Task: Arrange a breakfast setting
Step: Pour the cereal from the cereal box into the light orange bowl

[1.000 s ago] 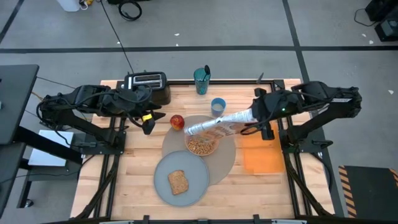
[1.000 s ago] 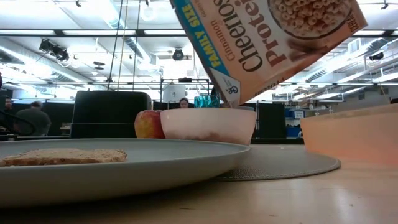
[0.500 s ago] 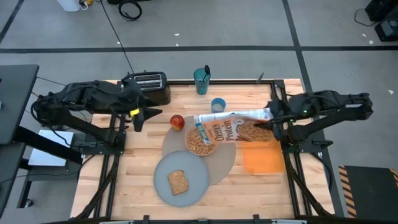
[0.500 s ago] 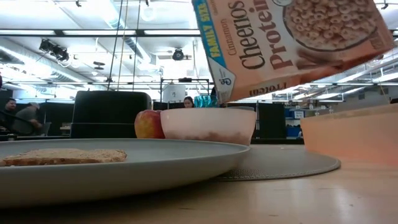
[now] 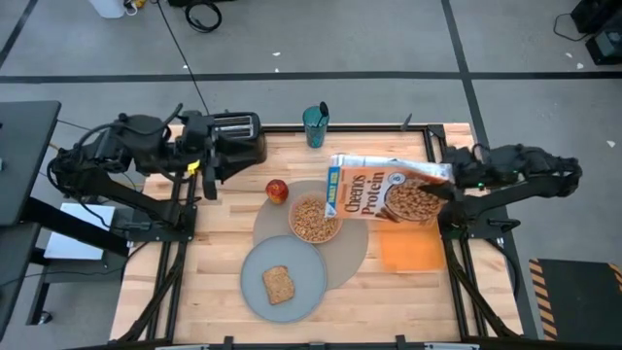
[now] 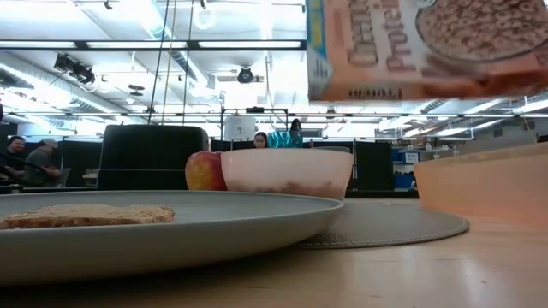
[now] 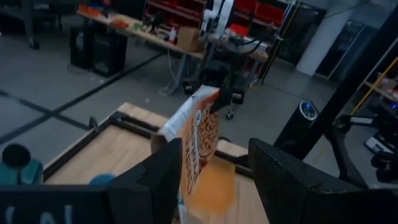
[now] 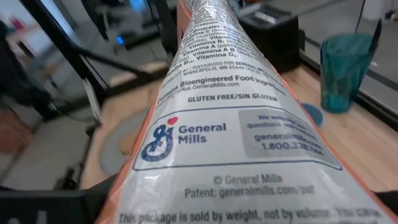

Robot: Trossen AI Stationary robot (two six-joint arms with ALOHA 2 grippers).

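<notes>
On the wooden table, the right gripper clamps one cereal box above the orange mat. Outward: one cereal-filled bowl, one apple, one toast slice on one plate. Left gripper hangs part-open, empty, beside the toaster.

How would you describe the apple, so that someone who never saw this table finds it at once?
Start at the black toaster on the table's far edge. Just in front of it, at the round placemat's rim beside the cereal-filled bowl, sits the apple. It is the only small red round thing there.
</notes>
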